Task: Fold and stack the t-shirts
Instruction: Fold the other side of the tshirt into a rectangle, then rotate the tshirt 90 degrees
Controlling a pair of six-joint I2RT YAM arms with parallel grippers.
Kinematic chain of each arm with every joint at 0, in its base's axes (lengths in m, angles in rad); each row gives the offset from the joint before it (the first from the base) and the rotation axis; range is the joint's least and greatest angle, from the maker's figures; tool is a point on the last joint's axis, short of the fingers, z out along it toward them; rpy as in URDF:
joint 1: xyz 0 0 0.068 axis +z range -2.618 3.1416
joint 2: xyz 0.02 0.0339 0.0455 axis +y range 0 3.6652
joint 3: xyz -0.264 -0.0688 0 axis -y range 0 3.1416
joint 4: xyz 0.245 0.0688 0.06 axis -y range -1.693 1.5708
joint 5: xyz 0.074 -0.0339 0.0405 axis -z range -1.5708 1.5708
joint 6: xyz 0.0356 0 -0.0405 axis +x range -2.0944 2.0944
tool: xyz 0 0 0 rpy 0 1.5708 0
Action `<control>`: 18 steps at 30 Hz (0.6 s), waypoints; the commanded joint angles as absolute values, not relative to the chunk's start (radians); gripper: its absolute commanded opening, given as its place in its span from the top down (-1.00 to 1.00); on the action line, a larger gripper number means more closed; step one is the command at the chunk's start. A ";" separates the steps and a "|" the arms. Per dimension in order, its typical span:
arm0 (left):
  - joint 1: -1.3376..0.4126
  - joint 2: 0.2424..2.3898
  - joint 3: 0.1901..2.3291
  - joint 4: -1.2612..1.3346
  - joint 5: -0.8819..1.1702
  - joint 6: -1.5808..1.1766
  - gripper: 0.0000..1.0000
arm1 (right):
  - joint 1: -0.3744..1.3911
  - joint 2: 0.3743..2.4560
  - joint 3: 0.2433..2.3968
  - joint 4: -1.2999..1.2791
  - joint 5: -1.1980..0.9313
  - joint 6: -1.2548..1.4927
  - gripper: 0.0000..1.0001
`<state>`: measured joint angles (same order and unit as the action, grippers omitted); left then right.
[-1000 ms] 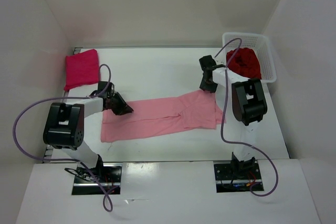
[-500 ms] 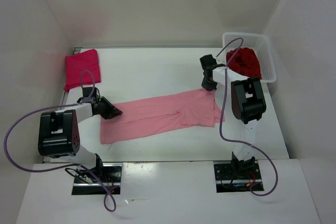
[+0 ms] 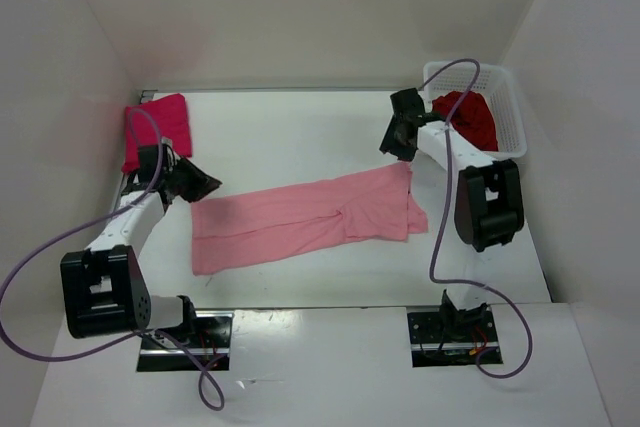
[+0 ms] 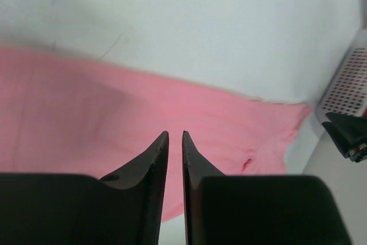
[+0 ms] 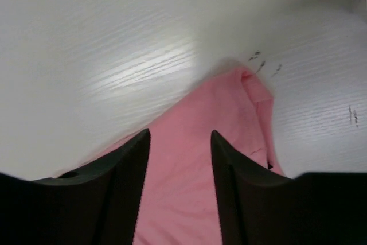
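White surface [image 3: 300,127] carries the salmon pink t-shirt [image 3: 310,215], spread lengthwise across its middle. Nearly closed and empty, the left hand [image 3: 205,184] hovers beside one end; the right hand [image 3: 395,142] gapes empty over the opposite far corner. Best to pinch both far corners low, then fold evenly.

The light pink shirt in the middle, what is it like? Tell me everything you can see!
The light pink shirt is soft, thin cloth folded into a long strip. It lies flat on the white table, slanting up toward the right, where it is wider and creased. The left gripper sits just off its left end. The right gripper, jaws open, is by its far right corner. Neither seems to hold it.
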<state>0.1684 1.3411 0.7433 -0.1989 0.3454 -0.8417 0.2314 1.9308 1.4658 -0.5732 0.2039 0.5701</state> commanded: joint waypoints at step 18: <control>-0.038 1.388 0.927 -0.236 0.492 -0.646 0.51 | 0.330 1.810 1.107 -0.505 -0.069 0.603 0.99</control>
